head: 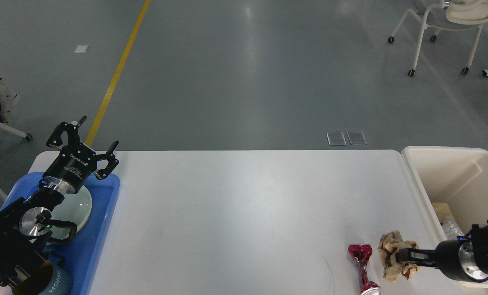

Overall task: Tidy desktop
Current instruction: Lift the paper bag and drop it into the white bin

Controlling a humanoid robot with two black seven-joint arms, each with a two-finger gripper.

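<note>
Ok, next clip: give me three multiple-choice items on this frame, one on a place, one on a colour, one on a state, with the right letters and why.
1. Where does the crumpled brown paper lie?
A. in the blue tray
B. on the desktop near its right front corner
C. on the floor

2. What colour is the crushed can beside the paper?
A. red
B. green
C. yellow

3. How do the jaws of the left gripper stand?
A. shut on a cup
B. shut on the plate
C. open, holding nothing

Answers:
1 B: the paper sits on the white tabletop, just short of the cream bin, with the right gripper at it.
2 A: its foil-like surface is shiny red.
3 C: the fingers are spread apart above the blue tray with nothing between them.
</note>
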